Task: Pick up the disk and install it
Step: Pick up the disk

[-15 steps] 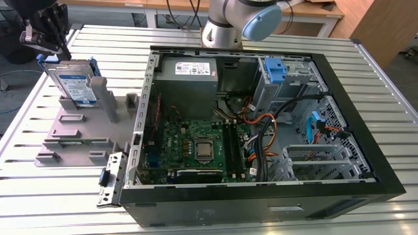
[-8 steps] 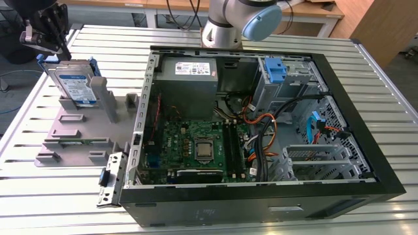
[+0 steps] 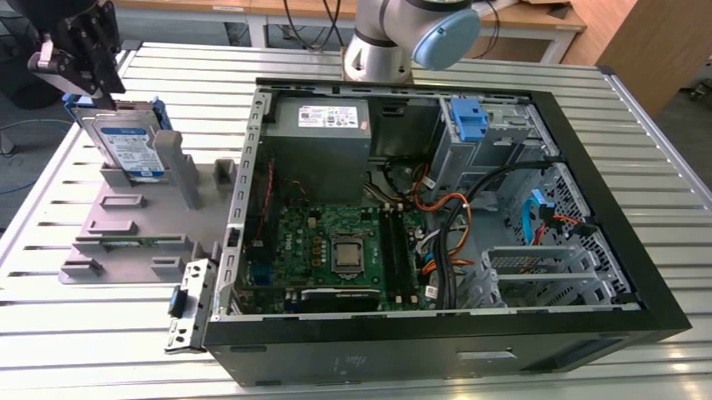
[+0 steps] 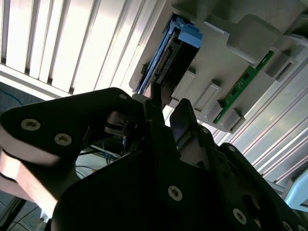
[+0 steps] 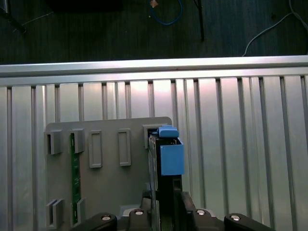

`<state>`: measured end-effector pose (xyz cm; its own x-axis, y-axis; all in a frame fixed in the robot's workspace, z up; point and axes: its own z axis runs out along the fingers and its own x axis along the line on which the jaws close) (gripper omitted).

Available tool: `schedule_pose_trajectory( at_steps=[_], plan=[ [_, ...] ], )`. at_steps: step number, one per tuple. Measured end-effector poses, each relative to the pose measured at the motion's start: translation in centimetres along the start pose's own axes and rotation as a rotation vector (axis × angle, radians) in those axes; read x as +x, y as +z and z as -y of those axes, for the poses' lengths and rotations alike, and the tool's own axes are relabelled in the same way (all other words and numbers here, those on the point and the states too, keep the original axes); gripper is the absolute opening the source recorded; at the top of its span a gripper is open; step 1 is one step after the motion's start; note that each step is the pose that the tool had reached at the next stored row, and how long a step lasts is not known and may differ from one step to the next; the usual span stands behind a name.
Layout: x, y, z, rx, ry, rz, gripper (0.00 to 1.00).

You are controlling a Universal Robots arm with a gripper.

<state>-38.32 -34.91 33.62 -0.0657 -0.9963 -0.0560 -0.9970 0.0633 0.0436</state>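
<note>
One disk (image 3: 126,143) stands on edge in a slot of the grey fixture (image 3: 125,223) on the bench (image 3: 100,329), at the exterior view's left of the open computer case (image 3: 389,354). The gripper (image 3: 108,102) sits at the disk's top edge. I cannot tell whether the jaws pinch it.

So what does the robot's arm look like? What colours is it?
The arm is a smooth, silver-grey tube with a round light-blue cap on its joint. Its end effector is chunky and black, dotted with small round silver screw heads. A pale pinkish piece sits on one side of it.
</note>
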Motion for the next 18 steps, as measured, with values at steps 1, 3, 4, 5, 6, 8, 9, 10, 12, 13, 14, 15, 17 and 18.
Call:
schedule_pose_trajectory(
  at_steps=[1, 3, 4, 5, 6, 8, 9, 10, 12, 13, 14, 15, 17, 18],
  plan=[
    [0.0, 0.0, 0.0, 0.0, 0.0, 0.0, 0.35],
    [0.0, 0.0, 0.0, 0.0, 0.0, 0.0, 0.41],
    [0.0, 0.01, 0.0, 0.0001, 0.0, 0.0, 0.47],
    [0.0, 0.01, 0.0, 0.0, 0.0, 0.0, 0.53],
    [0.0, 0.01, 0.0, 0.0, 0.0, 0.0, 0.53],
    [0.0, 0.01, 0.0, 0.0, 0.0, 0.0, 0.64],
    [0.0, 0.01, 0.0, 0.0, 0.0, 0.0, 0.64],
    [0.0, 0.01, 0.0, 0.0, 0.0, -0.0001, 0.64],
    [0.0, 0.02, 0.0, 0.0, 0.0, 0.0, 0.64],
    [0.0, 0.02, 0.0, 0.0, 0.0, 0.0, 0.64],
    [0.0, 0.05, 0.0, 0.0, 0.0, -0.0001, 0.64],
    [0.0, 0.09, 0.0, 0.0, 0.0, 0.0, 0.64],
    [0.01, 0.09, 0.0, 0.0, 0.0, 0.0, 0.64],
    [0.01, 0.09, 0.0, 0.0, 0.0, 0.0, 0.64]
  ],
)
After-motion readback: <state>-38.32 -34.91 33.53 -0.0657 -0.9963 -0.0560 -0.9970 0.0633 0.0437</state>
